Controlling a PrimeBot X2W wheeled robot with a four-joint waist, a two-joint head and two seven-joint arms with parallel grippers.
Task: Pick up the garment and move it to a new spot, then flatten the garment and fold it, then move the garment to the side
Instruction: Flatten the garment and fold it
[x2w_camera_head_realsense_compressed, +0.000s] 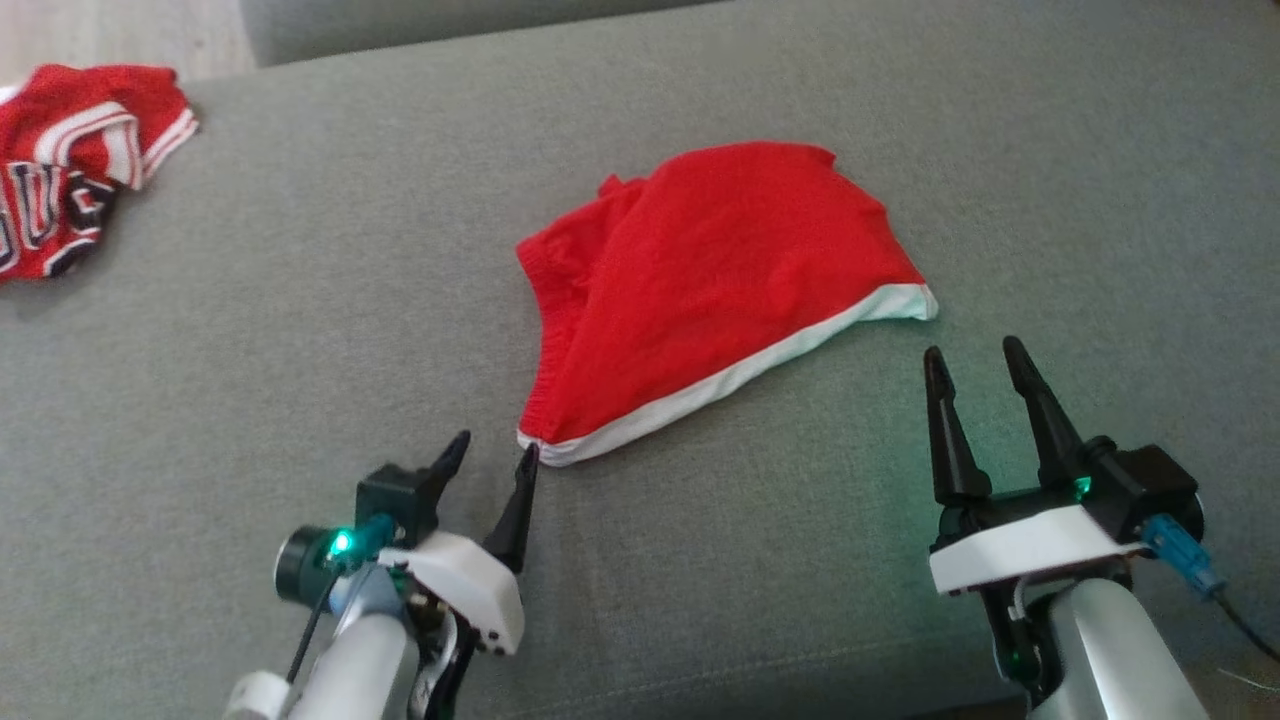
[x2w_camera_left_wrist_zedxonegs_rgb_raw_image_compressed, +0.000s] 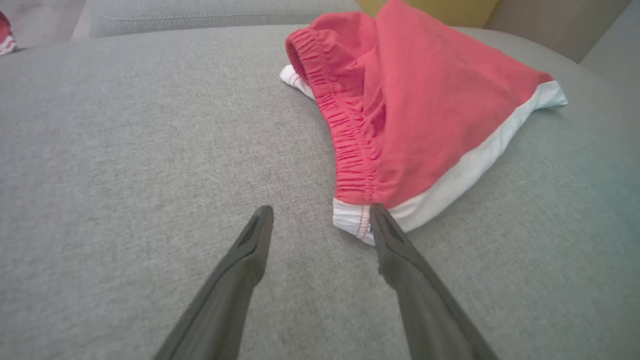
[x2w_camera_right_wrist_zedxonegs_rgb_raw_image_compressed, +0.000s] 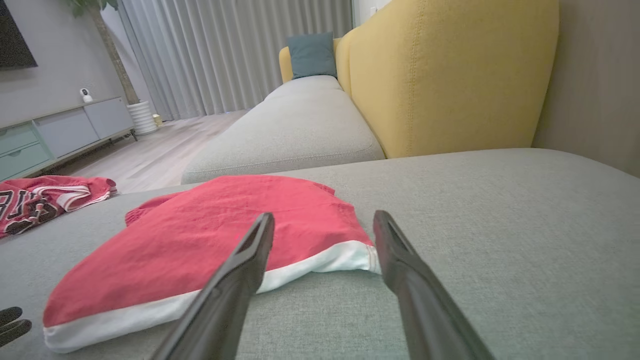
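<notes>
While the red garment (x2w_camera_head_realsense_compressed: 720, 290) lay on the grey sofa (x2w_camera_head_realsense_compressed: 300, 350), its white hem (x2w_camera_head_realsense_compressed: 720, 385) ran diagonally from just beside the nearer left gripper (x2w_camera_head_realsense_compressed: 495, 448) toward the right gripper (x2w_camera_head_realsense_compressed: 975, 350), both spread and empty.

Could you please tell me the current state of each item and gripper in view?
Red shorts: lying folded on the grey sofa, not held.
Red jersey: crumpled at the sofa's far left edge.
Left gripper: open, empty, at the shorts' near corner.
Right gripper: open, empty, beside the shorts' white hem.
</notes>
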